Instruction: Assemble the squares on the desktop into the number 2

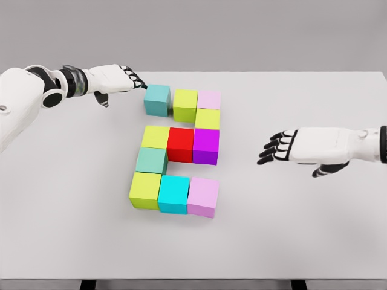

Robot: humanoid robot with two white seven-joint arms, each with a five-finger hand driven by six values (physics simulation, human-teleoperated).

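Coloured cubes lie on the white table (290, 229) in a block-shaped 2. The top row holds a teal cube (157, 99), a yellow-green cube (185, 105) and a pale pink cube (209, 99), with a small gap after the teal one. Below the pink one is a yellow-green cube (207, 118). The middle row has yellow-green (156, 137), red (181, 144) and magenta (205, 145) cubes. A teal-green cube (151, 160) joins the bottom row: yellow-green (144, 190), cyan (174, 194), pink (203, 196). My left hand (134, 80) reaches in flat, fingertips at the teal cube's left top edge. My right hand (275, 148) hovers open, right of the magenta cube.
The table's front edge runs along the bottom of the view, with dark legs showing beneath it. A plain grey wall stands behind the table's far edge.
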